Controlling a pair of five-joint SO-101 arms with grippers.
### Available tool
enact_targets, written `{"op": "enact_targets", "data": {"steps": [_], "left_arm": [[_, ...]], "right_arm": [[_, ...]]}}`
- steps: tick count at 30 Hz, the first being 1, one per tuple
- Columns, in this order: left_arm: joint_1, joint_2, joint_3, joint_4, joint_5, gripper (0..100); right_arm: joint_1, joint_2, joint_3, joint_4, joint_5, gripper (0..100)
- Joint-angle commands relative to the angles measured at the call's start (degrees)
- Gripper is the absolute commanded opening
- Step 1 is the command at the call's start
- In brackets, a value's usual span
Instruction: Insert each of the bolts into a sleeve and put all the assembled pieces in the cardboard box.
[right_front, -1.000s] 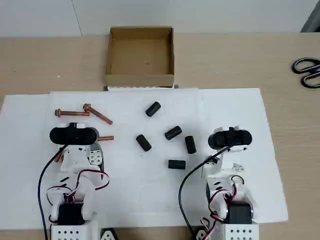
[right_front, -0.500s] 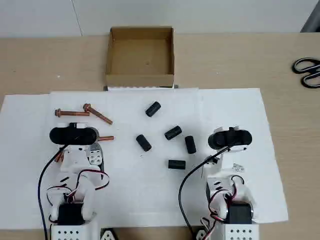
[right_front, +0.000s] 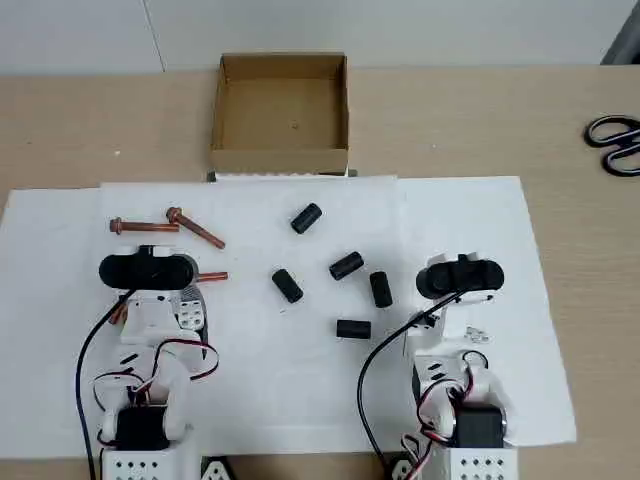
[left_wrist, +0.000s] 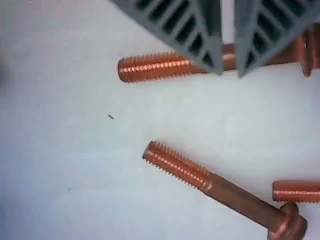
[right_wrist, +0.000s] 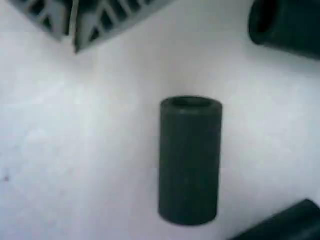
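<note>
Three copper bolts lie on the white paper in the left wrist view: one (left_wrist: 165, 67) partly under my left gripper (left_wrist: 228, 70), a longer one (left_wrist: 220, 187) beside it, and the tip of a third (left_wrist: 295, 191). The left gripper's fingers stand shut with a thin slit, holding nothing. A black sleeve (right_wrist: 190, 160) lies beyond my right gripper (right_wrist: 75, 46), which is shut and empty; two more sleeves (right_wrist: 285, 22) (right_wrist: 285, 222) show at the edges. From above, the bolts (right_front: 143, 226) (right_front: 196, 228) lie left, several sleeves (right_front: 346, 265) mid-table, and the cardboard box (right_front: 279, 158) behind.
The left arm (right_front: 148, 272) and the right arm (right_front: 459, 278) stand at the near edge on a white paper sheet (right_front: 470, 215). Scissors (right_front: 612, 145) lie at the far right on the wooden table (right_front: 100, 120).
</note>
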Motion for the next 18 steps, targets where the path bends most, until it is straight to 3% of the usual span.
{"op": "enact_targets", "data": {"steps": [1,18], "left_arm": [[0.2,-0.6,-0.2,0.1,0.2,1],[1.1,-0.6,-0.2,0.0,0.2,1]], "right_arm": [[0.4,-0.8,-0.4,-1.4,-0.6,0.3],[0.4,-0.8,-0.4,-1.4,-0.5,0.3]]}}
